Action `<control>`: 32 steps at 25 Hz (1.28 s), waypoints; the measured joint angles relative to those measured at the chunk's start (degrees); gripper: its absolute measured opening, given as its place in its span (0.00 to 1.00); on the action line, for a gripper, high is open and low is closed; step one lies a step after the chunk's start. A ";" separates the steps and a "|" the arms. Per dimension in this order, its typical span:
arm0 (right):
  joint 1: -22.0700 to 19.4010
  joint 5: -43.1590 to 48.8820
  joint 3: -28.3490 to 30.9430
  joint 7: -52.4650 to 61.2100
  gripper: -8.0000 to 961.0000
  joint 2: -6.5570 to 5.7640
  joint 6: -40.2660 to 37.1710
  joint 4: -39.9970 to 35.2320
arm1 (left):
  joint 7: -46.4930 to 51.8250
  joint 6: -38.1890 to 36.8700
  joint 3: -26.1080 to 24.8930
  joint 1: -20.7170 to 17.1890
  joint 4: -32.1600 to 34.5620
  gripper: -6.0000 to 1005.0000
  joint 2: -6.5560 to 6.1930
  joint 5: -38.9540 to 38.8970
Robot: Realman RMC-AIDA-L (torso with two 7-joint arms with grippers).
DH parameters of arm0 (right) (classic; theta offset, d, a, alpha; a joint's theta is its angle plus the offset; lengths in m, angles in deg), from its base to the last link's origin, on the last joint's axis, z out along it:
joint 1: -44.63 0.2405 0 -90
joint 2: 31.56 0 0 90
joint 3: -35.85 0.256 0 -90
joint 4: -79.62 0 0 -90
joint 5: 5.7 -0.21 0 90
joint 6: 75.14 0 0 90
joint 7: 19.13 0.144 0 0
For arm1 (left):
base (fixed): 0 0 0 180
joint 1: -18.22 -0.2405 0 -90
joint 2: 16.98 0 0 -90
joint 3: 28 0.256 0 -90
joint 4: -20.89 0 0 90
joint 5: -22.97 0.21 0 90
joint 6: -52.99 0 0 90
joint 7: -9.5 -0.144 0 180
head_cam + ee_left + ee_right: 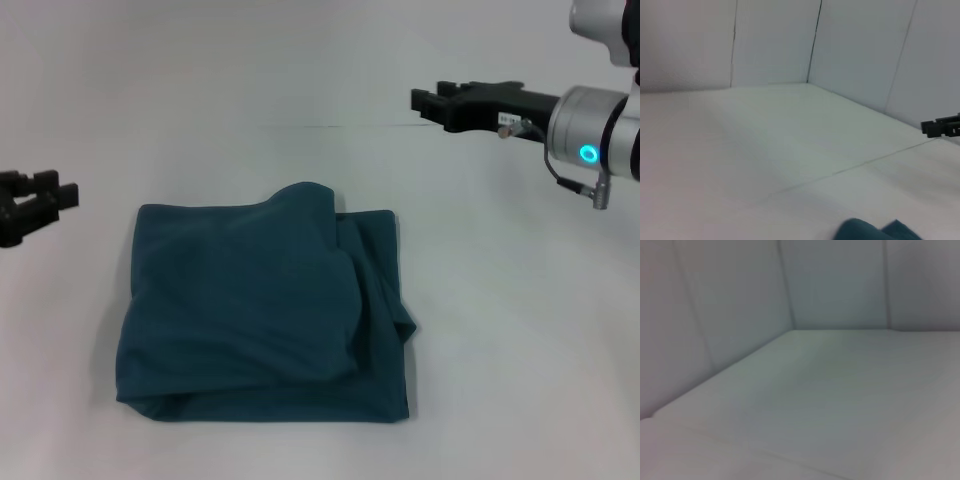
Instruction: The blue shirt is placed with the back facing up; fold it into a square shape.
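One blue shirt [265, 310] sits lower centre of the head view on the white table [500, 350], already a rough square with a bulged top edge and a loose flap on its right side, so the folding isn't finished yet. Two grippers, both well clear and carrying nothing, which reads as pulled back after release: left gripper [35, 200] at the left edge, right gripper [432, 100] upper right. How far either one's fingers are spread can't be told.
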 joint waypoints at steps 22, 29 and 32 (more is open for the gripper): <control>0.64 -18.30 2.11 -23.13 0.60 -3.90 -20.29 11.02 | -11.31 -0.04 -1.31 -2.10 -4.02 0.67 -2.17 -8.35; 2.50 -9.24 1.96 -29.35 0.91 -2.68 -32.31 10.22 | -22.48 -10.34 -0.11 0.30 -5.45 0.67 -3.00 0.33; 3.95 -5.18 1.90 -31.67 0.98 -1.96 -31.93 11.80 | -24.69 -10.87 -0.03 1.98 -7.60 0.67 -3.63 3.01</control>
